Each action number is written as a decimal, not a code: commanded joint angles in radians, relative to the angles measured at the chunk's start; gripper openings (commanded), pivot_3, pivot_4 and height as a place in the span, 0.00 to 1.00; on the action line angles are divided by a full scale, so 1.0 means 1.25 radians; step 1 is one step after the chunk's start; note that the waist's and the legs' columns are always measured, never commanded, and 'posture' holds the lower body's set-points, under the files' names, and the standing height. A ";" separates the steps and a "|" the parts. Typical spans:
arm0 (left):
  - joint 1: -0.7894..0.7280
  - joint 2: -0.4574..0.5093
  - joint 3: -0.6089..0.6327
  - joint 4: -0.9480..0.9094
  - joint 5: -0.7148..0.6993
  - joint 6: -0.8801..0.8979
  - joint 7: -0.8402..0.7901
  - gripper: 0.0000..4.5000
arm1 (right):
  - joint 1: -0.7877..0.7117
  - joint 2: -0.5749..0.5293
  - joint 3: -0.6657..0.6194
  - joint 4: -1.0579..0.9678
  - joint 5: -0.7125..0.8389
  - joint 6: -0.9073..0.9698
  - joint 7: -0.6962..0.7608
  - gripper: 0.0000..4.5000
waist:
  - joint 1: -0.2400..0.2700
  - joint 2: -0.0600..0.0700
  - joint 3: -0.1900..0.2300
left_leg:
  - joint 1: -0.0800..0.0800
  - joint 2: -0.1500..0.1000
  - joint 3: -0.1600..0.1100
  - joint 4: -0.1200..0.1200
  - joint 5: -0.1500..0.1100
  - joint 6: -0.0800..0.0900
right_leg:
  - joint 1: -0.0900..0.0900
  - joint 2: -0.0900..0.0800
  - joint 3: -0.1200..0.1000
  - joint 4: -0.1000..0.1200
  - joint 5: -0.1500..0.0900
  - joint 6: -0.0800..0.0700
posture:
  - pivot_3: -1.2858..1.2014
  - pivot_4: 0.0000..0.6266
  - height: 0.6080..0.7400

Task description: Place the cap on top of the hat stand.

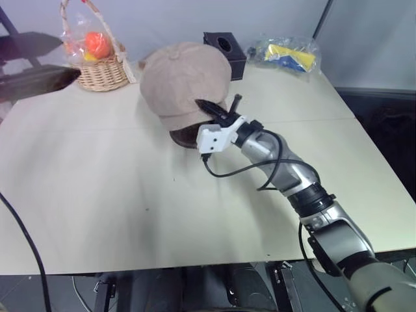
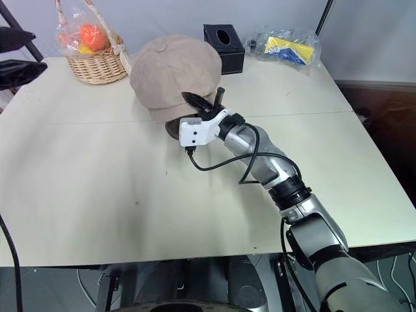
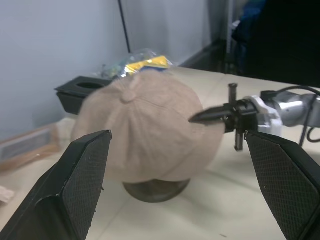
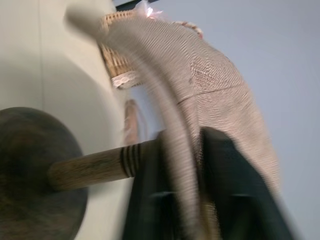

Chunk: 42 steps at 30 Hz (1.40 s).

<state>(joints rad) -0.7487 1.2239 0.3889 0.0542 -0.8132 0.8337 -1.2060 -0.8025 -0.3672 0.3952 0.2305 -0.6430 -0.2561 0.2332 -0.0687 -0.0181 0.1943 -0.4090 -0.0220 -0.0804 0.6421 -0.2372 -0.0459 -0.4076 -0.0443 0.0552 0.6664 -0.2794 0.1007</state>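
The beige cap (image 1: 185, 78) sits over the head of the dark wooden hat stand, whose round base (image 1: 185, 138) shows under the brim. In the right wrist view the stand's stem (image 4: 95, 165) and base run below the cap's brim. My right gripper (image 1: 222, 107) is at the near edge of the cap. Its fingers are closed, with the brim's edge between them. My left gripper (image 3: 177, 140) stands wide open, level, off to the left of the cap and apart from it.
A wicker basket (image 1: 101, 68) with fruit stands at the back left. A black cube box (image 1: 227, 49) is just behind the cap. A plastic bag (image 1: 289, 55) with yellow and blue items lies at the back right. The table (image 1: 130, 214) is bare in front.
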 commanded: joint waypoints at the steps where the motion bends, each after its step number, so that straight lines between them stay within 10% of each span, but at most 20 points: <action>1: -0.003 -0.007 -0.013 -0.033 0.005 -0.024 -0.009 1.00 | 0.009 -0.003 -0.022 -0.035 0.011 0.006 0.001 0.68 | 0.000 0.000 0.000 | 0.000 0.000 0.000 0.000 0.000 0.000 | 0.000 0.000 0.000 0.000 0.000 0.000 | 0.52 0.24 1.00; 4: -0.009 -0.014 -0.021 -0.035 0.004 -0.023 -0.009 1.00 | 0.036 -0.017 -0.022 -0.061 0.003 0.009 0.007 0.99 | 0.000 0.000 0.000 | 0.000 0.000 0.000 0.000 0.000 0.000 | 0.000 0.000 0.000 0.000 0.000 0.000 | 0.52 0.24 1.00; 13: 0.080 -0.007 -0.005 -0.059 0.038 -0.060 -0.024 1.00 | 0.123 -0.109 -0.034 -0.168 0.022 -0.028 0.077 0.99 | 0.000 0.000 0.000 | 0.000 0.000 0.000 0.000 0.000 0.000 | 0.000 0.000 0.000 0.000 0.000 0.000 | 0.52 0.24 1.00; 24: 0.476 -0.056 0.214 -0.259 0.106 -0.101 -0.006 1.00 | 0.273 -0.443 -0.265 -0.384 0.768 0.196 0.641 0.99 | 0.006 0.001 0.001 | 0.001 0.002 -0.002 0.000 0.000 0.001 | 0.003 -0.002 0.000 -0.002 0.000 0.000 | 0.52 0.24 1.00; 32: 0.587 -0.114 0.252 -0.390 0.091 -0.087 0.043 1.00 | 0.114 -0.517 -0.357 -0.288 0.984 0.479 0.809 0.99 | 0.020 0.002 0.001 | 0.002 0.002 -0.001 0.000 0.000 0.001 | 0.003 -0.004 0.000 -0.003 -0.001 -0.002 | 0.52 0.24 1.00; 42: 0.684 -0.365 -0.148 -0.574 0.585 -0.431 0.448 1.00 | -0.011 -0.591 -0.414 -0.261 1.150 0.749 0.931 0.99 | 0.044 0.003 0.001 | 0.001 0.001 0.000 0.000 -0.001 0.001 | 0.003 -0.005 0.001 -0.007 0.000 -0.004 | 0.52 0.24 1.00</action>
<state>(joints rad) 0.1118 0.7723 0.2517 -0.6461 -0.1950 0.3792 -0.7233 -0.7838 -1.0826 -0.0688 -0.0921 0.7500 0.6373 1.3859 -0.0134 -0.0146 0.1958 -0.4081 -0.0206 -0.0798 0.6418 -0.2382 -0.0447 -0.4033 -0.0508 0.0561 0.6573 -0.2798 0.0958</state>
